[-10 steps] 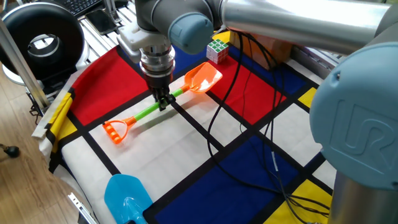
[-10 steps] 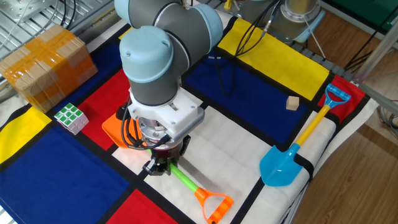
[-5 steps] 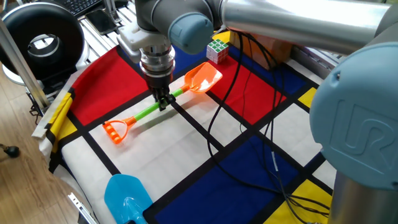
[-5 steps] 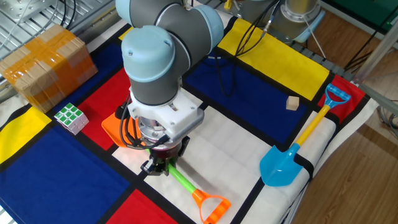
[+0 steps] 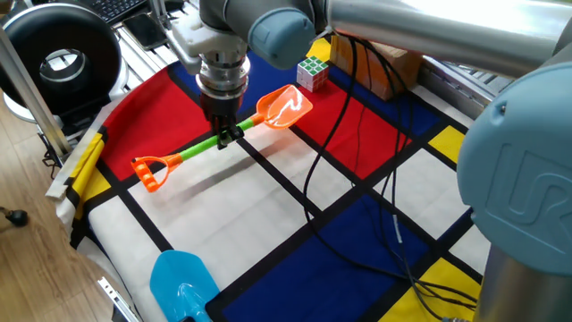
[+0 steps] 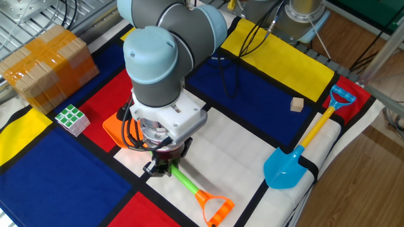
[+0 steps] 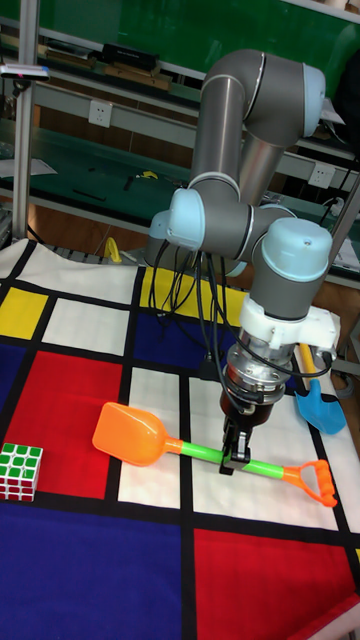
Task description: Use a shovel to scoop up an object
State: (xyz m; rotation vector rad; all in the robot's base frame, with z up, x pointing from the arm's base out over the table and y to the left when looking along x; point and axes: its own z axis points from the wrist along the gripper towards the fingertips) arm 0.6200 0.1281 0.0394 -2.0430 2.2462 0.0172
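- Since the earlier frame, the shovel has come up off the cloth: its D-handle sits higher and farther from its shadow, and the blade has shifted a little toward the cube.
- Gripper: jaws closed on the lime-green shaft, roughly at mid-length, pointing straight down. A mid-shaft hold keeps the tool near balance, which fits the almost level attitude seen in the tall fixed view.
- Shovel, relative to the gripper: orange blade on one side, orange D-handle on the other; in the other fixed view the blade is mostly hidden behind the wrist.
- Cube: rests on the red panel beyond the blade, near it but not touching, just in front of the cardboard box. Judged: the blade is aimed that way so that a forward push can slide it under.
- Task status, judged: tool picked up, scoop not yet begun.
- Risk, judged: the cube is narrower than the blade, but an off-centre approach could shove it aside.
- Light-blue shovel: lies well apart from the gripper, near the table edge, uninvolved.
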